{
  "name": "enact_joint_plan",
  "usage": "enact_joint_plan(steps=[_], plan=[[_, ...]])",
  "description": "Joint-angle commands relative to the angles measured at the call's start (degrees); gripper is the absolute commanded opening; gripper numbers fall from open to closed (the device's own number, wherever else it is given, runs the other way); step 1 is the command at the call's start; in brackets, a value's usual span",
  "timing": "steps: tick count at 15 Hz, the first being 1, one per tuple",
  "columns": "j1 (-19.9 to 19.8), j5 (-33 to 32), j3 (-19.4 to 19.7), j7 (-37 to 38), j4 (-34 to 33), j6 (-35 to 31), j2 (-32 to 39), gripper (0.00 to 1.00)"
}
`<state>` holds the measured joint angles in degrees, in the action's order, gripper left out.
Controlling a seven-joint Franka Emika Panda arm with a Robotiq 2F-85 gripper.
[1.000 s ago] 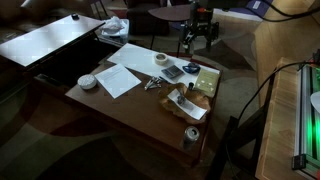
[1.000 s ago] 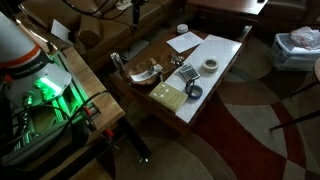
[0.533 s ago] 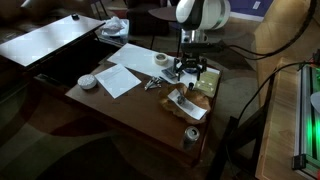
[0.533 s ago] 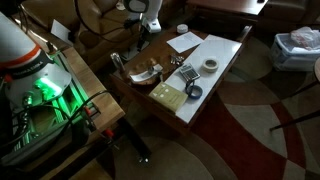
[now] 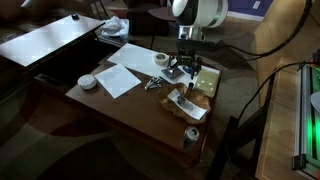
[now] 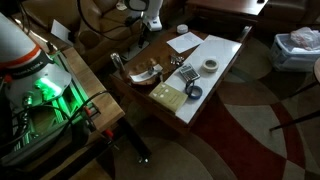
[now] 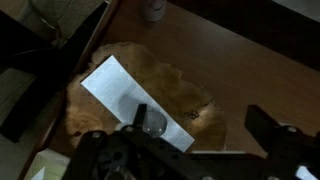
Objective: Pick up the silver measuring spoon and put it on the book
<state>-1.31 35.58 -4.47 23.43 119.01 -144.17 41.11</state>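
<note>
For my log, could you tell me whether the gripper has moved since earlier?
Yes: the gripper came forward from behind the wooden table to beside the white tape roll.

In an exterior view the wooden bench [image 5: 130, 108] carries a white sheet of paper [image 5: 122, 78] toward its left corner, a small round object [image 5: 88, 81] just beside it at the edge, a tape roll [image 5: 161, 60] near the far edge, the silver measuring spoon [image 5: 152, 84] about mid-bench, the tan book [image 5: 205, 90] along the right edge, and a can [image 5: 192, 134] at the near corner
</note>
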Motion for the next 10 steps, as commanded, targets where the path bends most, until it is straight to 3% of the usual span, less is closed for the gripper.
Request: enact_joint_plan(steps=[1,4,9,10], plan=[[-3.7,10.8,-4.4,-5.5,-4.6,-8.3,8.1,1.00],[-2.8,14.8,-3.6,-6.7,-7.5,-14.2,14.4,1.00],[-2.4,14.1,-3.2,-6.7,-12.1,-15.6,22.6,1.00],[-2.5,14.6,-3.6,-7.1,-13.3,-17.2,24.1,0.96]])
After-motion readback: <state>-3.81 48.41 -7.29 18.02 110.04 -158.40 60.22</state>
